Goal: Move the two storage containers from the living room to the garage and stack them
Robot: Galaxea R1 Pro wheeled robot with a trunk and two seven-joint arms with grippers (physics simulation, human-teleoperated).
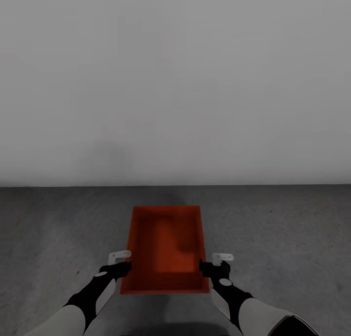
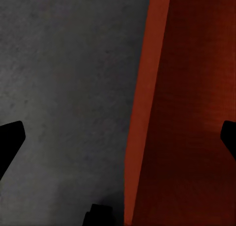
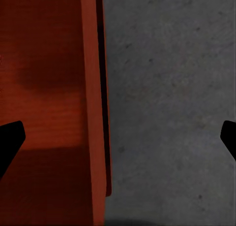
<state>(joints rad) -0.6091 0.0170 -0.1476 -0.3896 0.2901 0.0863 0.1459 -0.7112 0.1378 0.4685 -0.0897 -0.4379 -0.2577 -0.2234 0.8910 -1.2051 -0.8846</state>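
One storage container (image 1: pixel 165 250) sits on the dark grey floor (image 1: pixel 282 238) in the head view, long axis running away from the robot, far end close to a plain white wall (image 1: pixel 175 82). Left gripper (image 1: pixel 118 267) and right gripper (image 1: pixel 210 267) flank its near corners.

Wrist views add the rim detail: left wrist shows the thin orange-red wall (image 2: pixel 140 117) passing between spread fingertips (image 2: pixel 10 142), one tip over concrete, the other over the ribbed bin bottom. Right wrist shows the same straddle on the opposite wall (image 3: pixel 93 113), with a second red edge (image 3: pixel 105 88) just outside the rim; cannot tell what it is. Both sets of fingers wide apart, gripping nothing.

Open concrete (image 3: pixel 172 113) on both sides of the bin. Floor matte, mottled, speckled. Bin rectangular, open-topped.
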